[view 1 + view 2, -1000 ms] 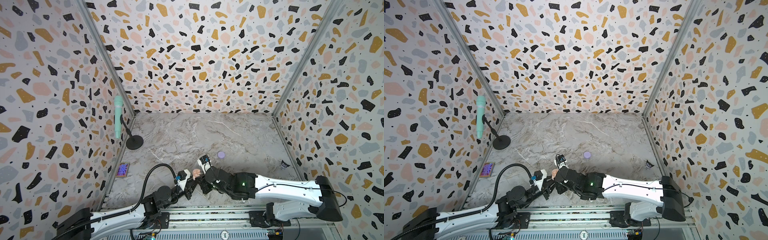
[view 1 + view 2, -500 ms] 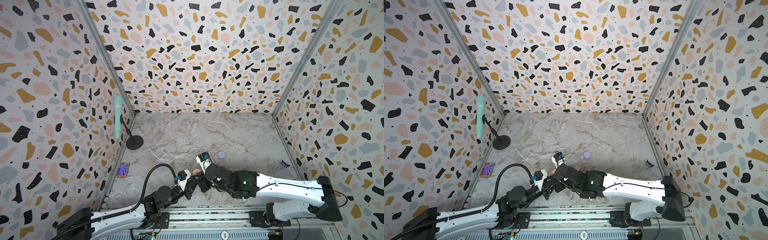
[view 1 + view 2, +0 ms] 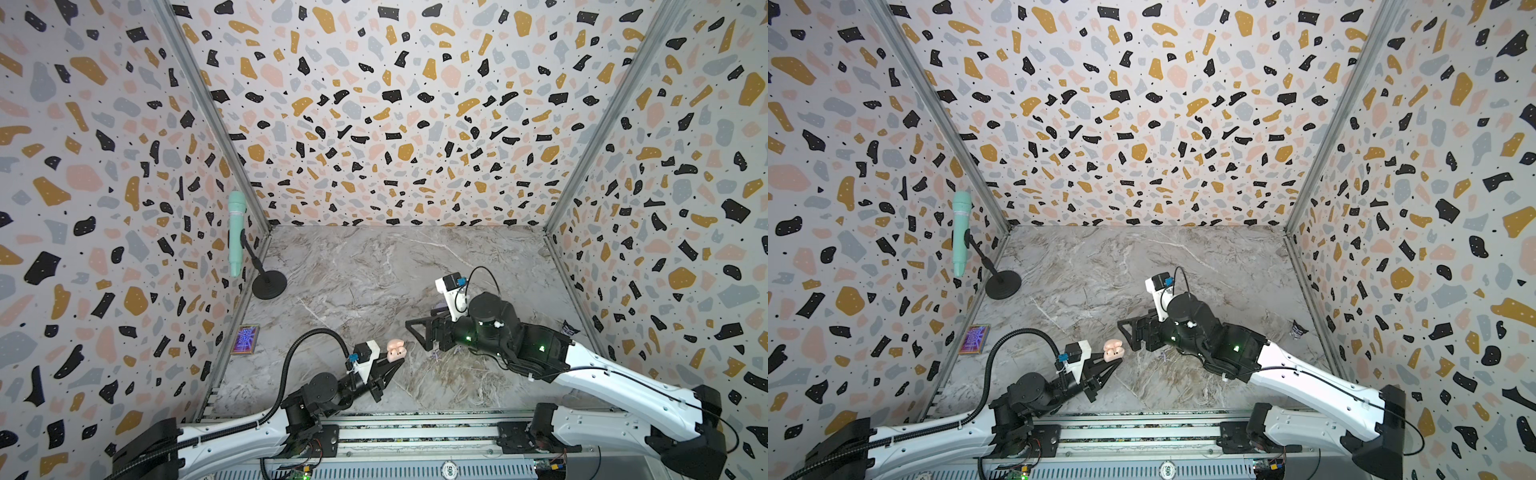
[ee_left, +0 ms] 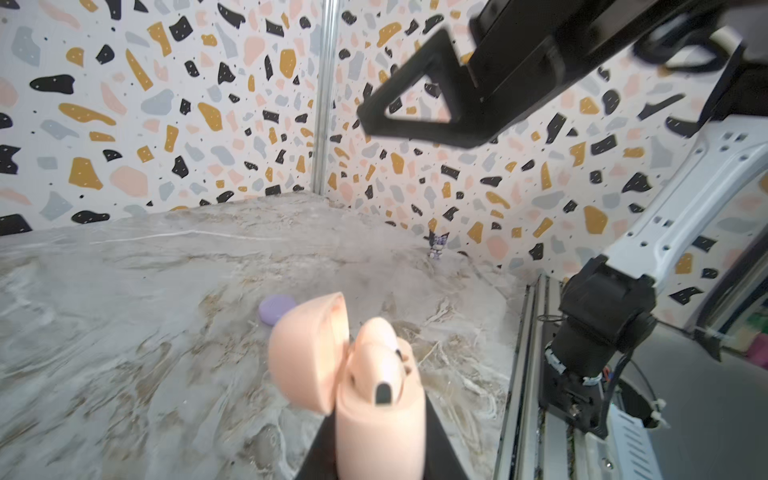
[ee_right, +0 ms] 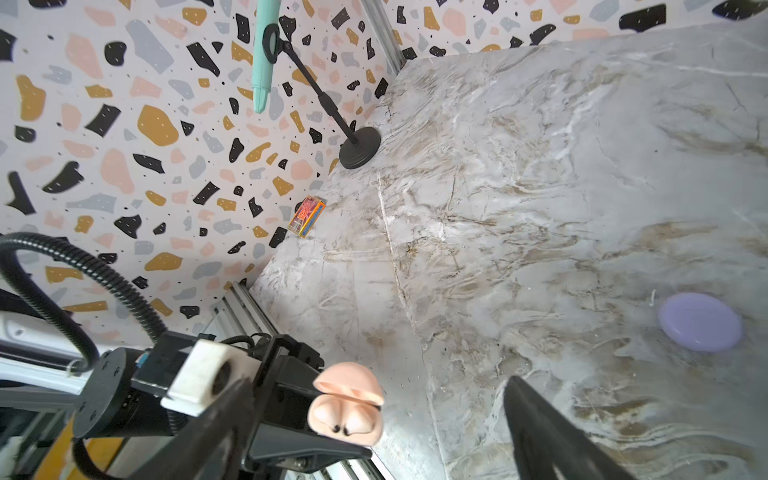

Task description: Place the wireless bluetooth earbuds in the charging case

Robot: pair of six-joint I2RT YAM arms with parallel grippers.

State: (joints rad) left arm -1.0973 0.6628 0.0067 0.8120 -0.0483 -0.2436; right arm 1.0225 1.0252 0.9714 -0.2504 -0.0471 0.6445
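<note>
My left gripper (image 3: 394, 362) is shut on the base of a pale pink charging case (image 3: 395, 350) and holds it just above the table near the front. Its lid stands open. Two whitish-pink earbuds (image 5: 347, 417) sit side by side in its wells, also seen in the left wrist view, earbuds (image 4: 376, 353). My right gripper (image 3: 417, 332) hangs open and empty a short way to the right of the case, fingers (image 5: 540, 432) wide apart. A shut lavender case (image 5: 700, 322) lies flat on the table behind, lavender case (image 4: 274, 309). A tiny lavender bit (image 3: 435, 354) lies under the right gripper.
A teal microphone (image 3: 236, 232) on a black round-based stand (image 3: 269, 286) is at the back left. A colourful card (image 3: 245, 338) leans at the left wall. A small dark figure (image 3: 568, 328) stands by the right wall. A metal rail (image 3: 415, 432) runs along the front edge.
The right gripper, nearly closed right at the pink case before, has opened wide and drawn back to the right. The left gripper has kept the case in place.
</note>
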